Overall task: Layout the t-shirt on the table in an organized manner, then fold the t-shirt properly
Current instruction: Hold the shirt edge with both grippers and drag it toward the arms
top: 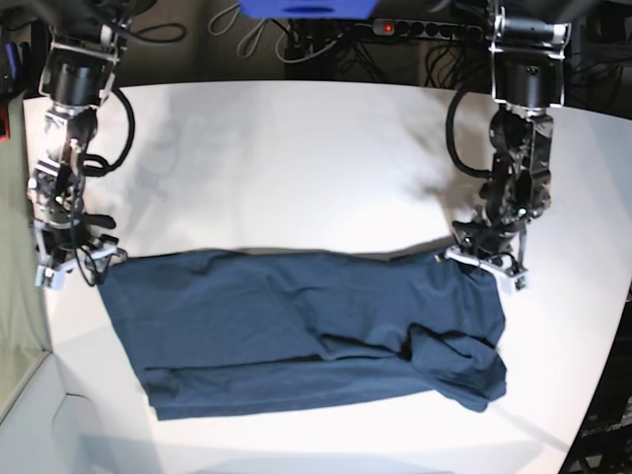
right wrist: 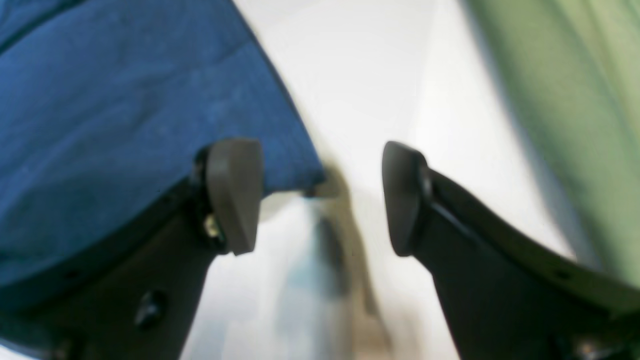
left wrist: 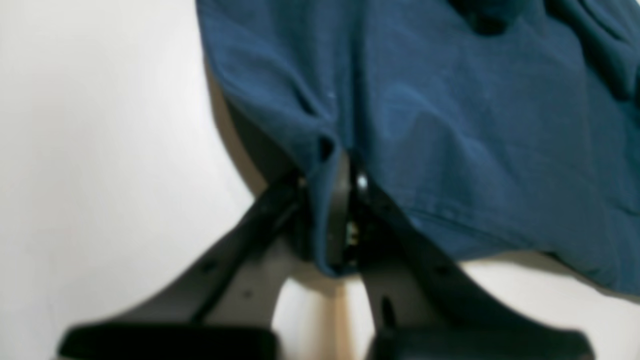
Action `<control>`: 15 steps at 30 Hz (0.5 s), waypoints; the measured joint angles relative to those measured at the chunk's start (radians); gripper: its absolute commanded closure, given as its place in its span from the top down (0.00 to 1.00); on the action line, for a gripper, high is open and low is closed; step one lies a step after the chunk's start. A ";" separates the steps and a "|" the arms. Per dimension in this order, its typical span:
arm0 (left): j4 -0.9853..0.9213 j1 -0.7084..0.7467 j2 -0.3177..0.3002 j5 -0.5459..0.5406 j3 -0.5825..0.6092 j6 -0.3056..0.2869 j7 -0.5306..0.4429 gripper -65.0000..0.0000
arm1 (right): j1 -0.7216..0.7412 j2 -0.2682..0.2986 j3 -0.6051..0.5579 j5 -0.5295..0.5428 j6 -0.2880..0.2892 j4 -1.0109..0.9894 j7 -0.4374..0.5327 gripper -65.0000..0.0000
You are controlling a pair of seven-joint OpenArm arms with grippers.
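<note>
Fabric is pinched in the closed left gripper point(left wrist: 340, 215), a hem corner of the t-shirt point(top: 296, 331) bunched between its jaws; the right gripper point(right wrist: 320, 195) stands open at the opposite corner, holding nothing. Soft and limp (likely to sag and crease), the shirt is best taken by corners. It lies on the table point(top: 296, 148), long axis across, right end rumpled.

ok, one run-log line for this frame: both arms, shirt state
left gripper: shut on t-shirt edge | right gripper: jaws open, at opposite shirt corner, nothing held | shirt: spread on table, one end bunched | phase: layout
</note>
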 measured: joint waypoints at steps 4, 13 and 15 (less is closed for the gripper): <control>0.001 0.000 0.000 0.002 0.000 0.000 0.000 0.00 | 0.041 -0.004 -0.018 0.005 0.000 -0.047 0.004 0.59; 0.003 0.001 0.000 0.002 0.000 0.003 0.001 0.00 | 0.189 0.005 -0.017 0.001 0.000 -0.294 0.042 0.57; 0.003 0.001 0.000 0.002 0.000 0.003 0.001 0.00 | 0.192 0.007 -0.017 0.001 0.000 -0.305 0.049 0.50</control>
